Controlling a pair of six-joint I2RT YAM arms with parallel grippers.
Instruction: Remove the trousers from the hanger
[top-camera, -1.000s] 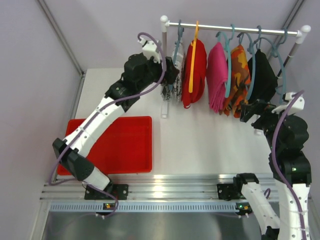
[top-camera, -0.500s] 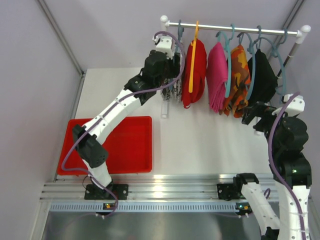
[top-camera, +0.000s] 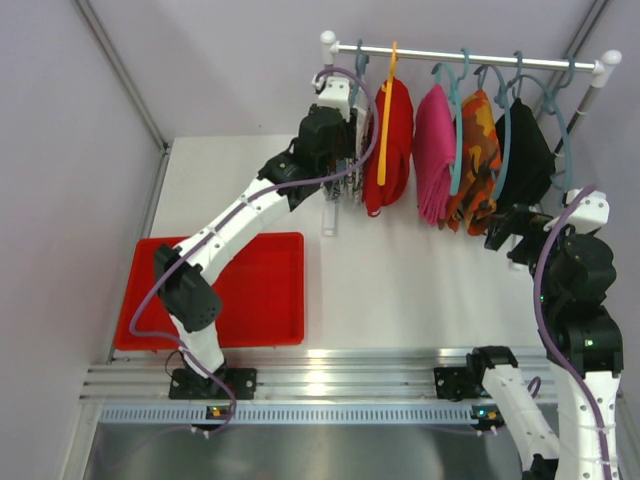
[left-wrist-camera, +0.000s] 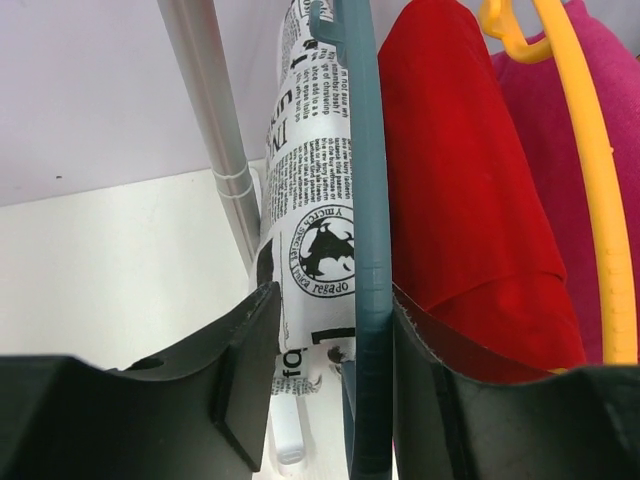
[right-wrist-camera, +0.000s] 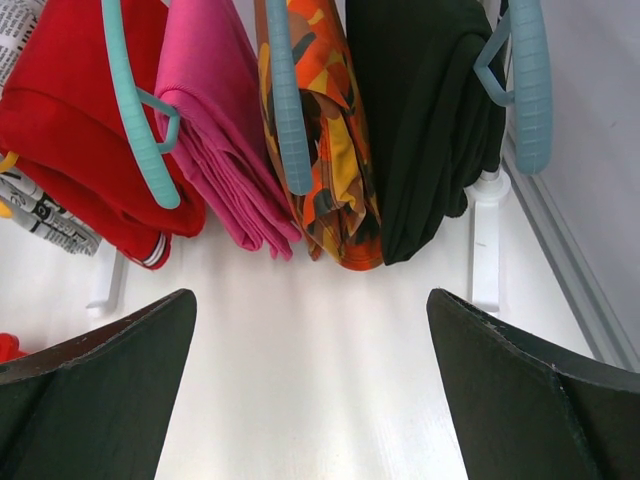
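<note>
Five trousers hang on hangers from the rail (top-camera: 470, 55): black-and-white patterned (top-camera: 352, 188) (left-wrist-camera: 310, 220), red (top-camera: 392, 150) (left-wrist-camera: 460, 180), magenta pink (top-camera: 433, 150) (right-wrist-camera: 215, 130), orange camouflage (top-camera: 478, 150) (right-wrist-camera: 330, 150) and plain black (top-camera: 525, 155) (right-wrist-camera: 420, 120). My left gripper (top-camera: 350, 150) (left-wrist-camera: 335, 300) is raised at the rail's left end. Its jaws are partly closed around the patterned trousers and their teal hanger (left-wrist-camera: 368, 250); the right finger rests on the hanger. My right gripper (top-camera: 505, 228) (right-wrist-camera: 310, 300) stands wide open below the black and camouflage trousers, holding nothing.
A red tray (top-camera: 270, 300) lies on the table at the left front. White rack posts stand at the left (top-camera: 328, 210) (left-wrist-camera: 205, 100) and at the right (right-wrist-camera: 485, 240). A yellow hanger (top-camera: 385, 120) (left-wrist-camera: 590, 200) carries the red trousers.
My left arm has moved slightly down at the rail's left end, and its jaws have narrowed around the patterned trousers and hanger. The right arm has barely moved.
</note>
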